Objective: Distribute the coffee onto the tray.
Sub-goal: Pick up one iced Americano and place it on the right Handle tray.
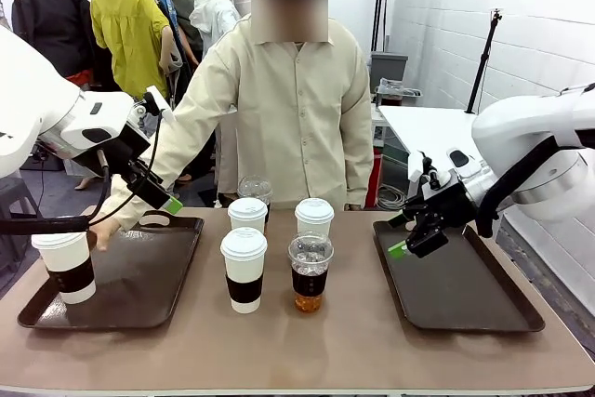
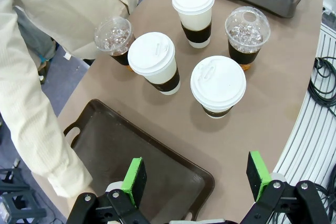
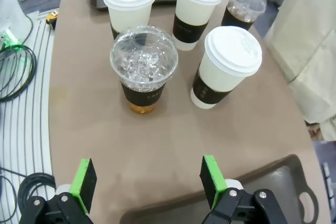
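Left claw [image 1: 172, 204] hangs open above the left tray [image 1: 149, 299], which holds one paper cup [image 1: 67, 265]. Right claw [image 1: 402, 248] is open over the right tray [image 1: 483, 309]. The near clear cup [image 1: 309, 271], upright on the bench [image 1: 353, 350], stands to its left, likely that arm's easier reach.

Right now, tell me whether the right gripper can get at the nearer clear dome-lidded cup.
Probably yes: the right gripper is open, and only bare table lies between it and the clear cup.
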Controlling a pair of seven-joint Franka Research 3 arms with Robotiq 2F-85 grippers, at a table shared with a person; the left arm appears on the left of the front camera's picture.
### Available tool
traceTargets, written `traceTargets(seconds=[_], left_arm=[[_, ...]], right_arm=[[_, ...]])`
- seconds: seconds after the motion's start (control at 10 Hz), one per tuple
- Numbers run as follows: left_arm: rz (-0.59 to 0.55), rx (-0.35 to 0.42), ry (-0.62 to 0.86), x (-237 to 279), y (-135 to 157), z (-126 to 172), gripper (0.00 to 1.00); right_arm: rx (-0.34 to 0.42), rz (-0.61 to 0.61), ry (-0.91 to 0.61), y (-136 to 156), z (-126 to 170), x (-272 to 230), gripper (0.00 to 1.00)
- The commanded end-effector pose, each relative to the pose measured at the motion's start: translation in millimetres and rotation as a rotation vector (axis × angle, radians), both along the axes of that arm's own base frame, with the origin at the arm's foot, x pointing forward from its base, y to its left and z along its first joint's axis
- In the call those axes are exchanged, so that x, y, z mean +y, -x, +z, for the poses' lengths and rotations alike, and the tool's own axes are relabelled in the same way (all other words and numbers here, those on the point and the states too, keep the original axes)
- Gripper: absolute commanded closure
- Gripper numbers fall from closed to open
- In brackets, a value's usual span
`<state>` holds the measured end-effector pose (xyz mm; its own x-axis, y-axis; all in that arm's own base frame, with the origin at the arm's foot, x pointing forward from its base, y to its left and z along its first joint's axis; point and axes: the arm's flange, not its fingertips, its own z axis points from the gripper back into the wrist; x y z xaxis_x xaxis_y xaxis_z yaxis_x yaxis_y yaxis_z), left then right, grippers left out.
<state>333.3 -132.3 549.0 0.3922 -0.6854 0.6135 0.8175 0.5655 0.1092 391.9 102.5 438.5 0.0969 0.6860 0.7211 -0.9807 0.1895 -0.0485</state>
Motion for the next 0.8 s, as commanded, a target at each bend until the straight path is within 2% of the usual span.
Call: traceTargets(seconds=[0.0,0.2,0.5,0.7], left_arm=[[-0.002,0.003,-0.003,0.7,-0.1,0.5,0.00],[-0.002,0.003,-0.003,0.7,-0.1,0.5,0.00],[-0.002,0.003,-0.003,0.7,-0.1,0.5,0.00],[-0.002,0.003,-0.003,0.7,-0.1,0.5,0.00]], right_arm=[[-0.001,-0.001,-0.003,-0.2,0.0,0.0,0.00],[0.020,-0.008,-0.074,-23.2,-29.5,-2.4,0.00],[0.019,0.011,-0.095,-41.3,-65.3,-3.3,0.00],[0.006,0.072,-0.127,-51.7,-91.5,-3.5,0.00]])
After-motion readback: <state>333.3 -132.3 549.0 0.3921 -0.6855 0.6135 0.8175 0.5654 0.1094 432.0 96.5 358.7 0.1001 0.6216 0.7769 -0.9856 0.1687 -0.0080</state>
